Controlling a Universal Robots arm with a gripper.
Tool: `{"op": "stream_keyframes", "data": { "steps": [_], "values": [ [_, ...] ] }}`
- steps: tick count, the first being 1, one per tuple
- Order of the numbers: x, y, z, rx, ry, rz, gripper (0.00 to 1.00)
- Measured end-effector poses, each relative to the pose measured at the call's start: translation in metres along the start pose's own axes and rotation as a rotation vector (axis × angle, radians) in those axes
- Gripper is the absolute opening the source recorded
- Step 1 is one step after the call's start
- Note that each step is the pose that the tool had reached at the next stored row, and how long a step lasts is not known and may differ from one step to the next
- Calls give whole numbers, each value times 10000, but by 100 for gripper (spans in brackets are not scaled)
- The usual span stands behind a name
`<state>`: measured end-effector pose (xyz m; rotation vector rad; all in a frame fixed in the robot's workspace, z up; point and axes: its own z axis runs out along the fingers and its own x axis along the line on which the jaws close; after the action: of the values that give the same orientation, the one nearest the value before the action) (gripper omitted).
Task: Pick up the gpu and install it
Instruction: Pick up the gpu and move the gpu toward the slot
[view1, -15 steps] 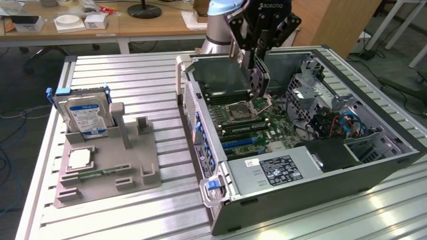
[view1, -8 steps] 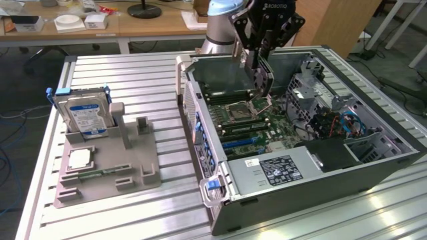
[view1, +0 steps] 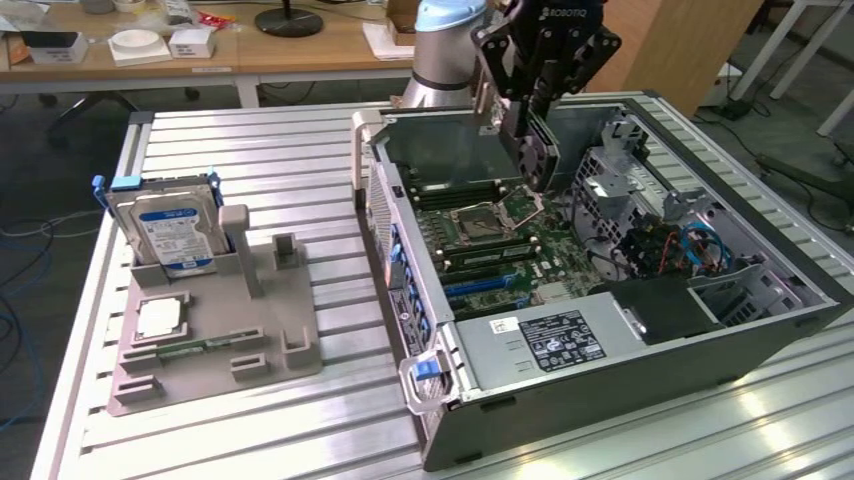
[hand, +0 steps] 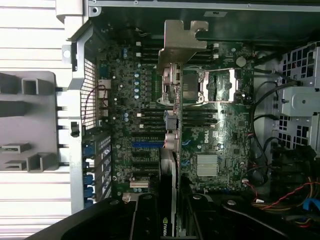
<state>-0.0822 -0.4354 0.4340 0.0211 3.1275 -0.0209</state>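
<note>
My gripper (view1: 530, 112) hangs over the open computer case (view1: 587, 375), shut on the gpu (view1: 535, 152). The gpu is a thin dark card held upright on edge, its lower end still well above the motherboard (view1: 514, 250). In the wrist view the gpu (hand: 169, 150) runs edge-on away from my gripper (hand: 170, 215), with its silvery end bracket (hand: 181, 42) at the far end. It lies over the motherboard (hand: 125, 100), beside the blue slots (hand: 147, 143).
A grey fixture (view1: 227, 330) on the slatted table at the exterior view's left holds a silver hard drive (view1: 167, 228), a processor (view1: 158, 318) and a memory stick (view1: 200, 347). Drive cages and cables (view1: 681, 245) fill the case's side at the exterior view's right.
</note>
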Motion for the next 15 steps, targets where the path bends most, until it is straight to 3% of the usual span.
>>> {"op": "stream_keyframes", "data": {
  "steps": [15],
  "values": [
    [-252, 3, 3, 1, 0, -1, 26]
  ]
}}
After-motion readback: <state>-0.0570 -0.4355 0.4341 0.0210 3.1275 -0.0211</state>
